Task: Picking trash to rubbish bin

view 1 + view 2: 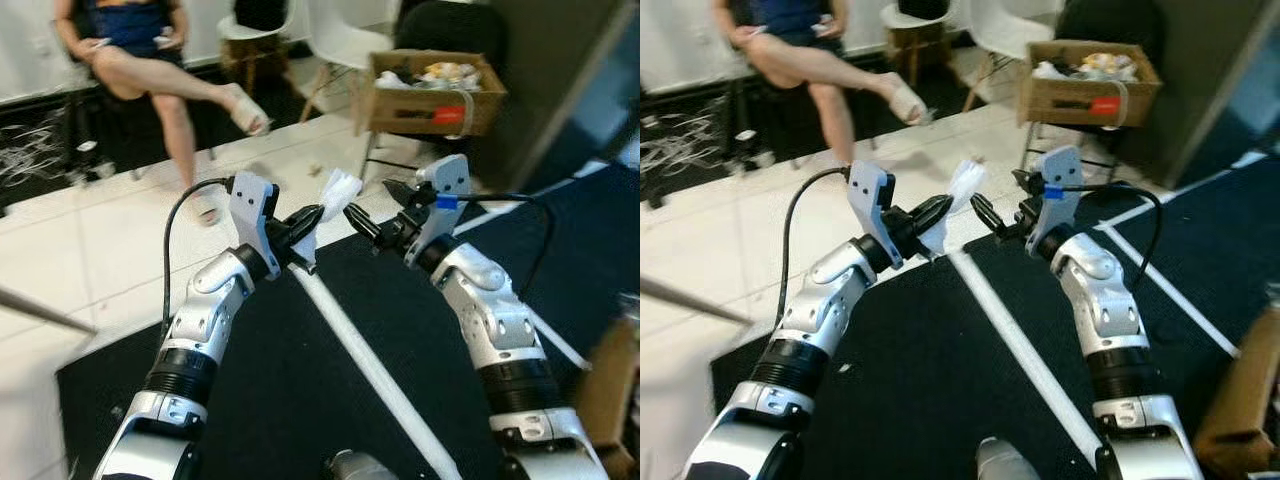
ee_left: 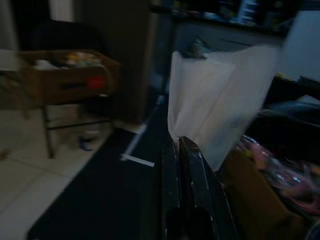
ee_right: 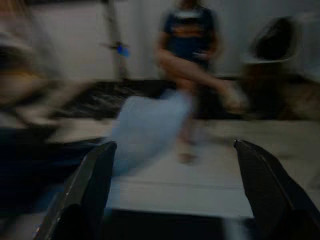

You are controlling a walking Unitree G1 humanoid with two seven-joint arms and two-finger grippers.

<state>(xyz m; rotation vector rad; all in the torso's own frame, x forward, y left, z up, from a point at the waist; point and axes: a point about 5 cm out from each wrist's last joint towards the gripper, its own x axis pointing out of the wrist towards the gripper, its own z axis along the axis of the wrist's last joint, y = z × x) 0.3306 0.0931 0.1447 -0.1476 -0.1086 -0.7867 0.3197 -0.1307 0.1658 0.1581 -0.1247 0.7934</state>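
Trash: we see a white scrap of paper or tissue [image 1: 338, 192] held up in the air in front of the robot, above the edge where the black mat [image 1: 300, 380] meets the pale tiled floor [image 1: 110, 240].
Why it is held high: we judge the scrap is being carried clear of the floor, so it cannot drag or snag on the way to a bin.
Left tool: our left tool [image 1: 303, 222] has its two black fingers pressed together on the lower part of the scrap; in the left wrist view the fingers [image 2: 186, 165] lie side by side with the white sheet [image 2: 215, 95] rising from between them.
Left arm pose: raised and bent at the elbow, forearm reaching forward and inward toward the middle.
Right tool: our right tool [image 1: 385, 212] is spread, its fingers [image 3: 95, 175] well apart, with nothing between them.
Right arm pose: raised to match the left, pointing inward at the scrap, its tips just beside it but apart from it.
Why the right sits there: we judge it is placed to help or take over the scrap.
Bin: we cannot pick out a rubbish bin for certain; a cardboard box [image 1: 430, 95] of odds and ends stands on a frame ahead.
Bystander: a person [image 1: 150, 60] sits on a chair beyond the tiles.
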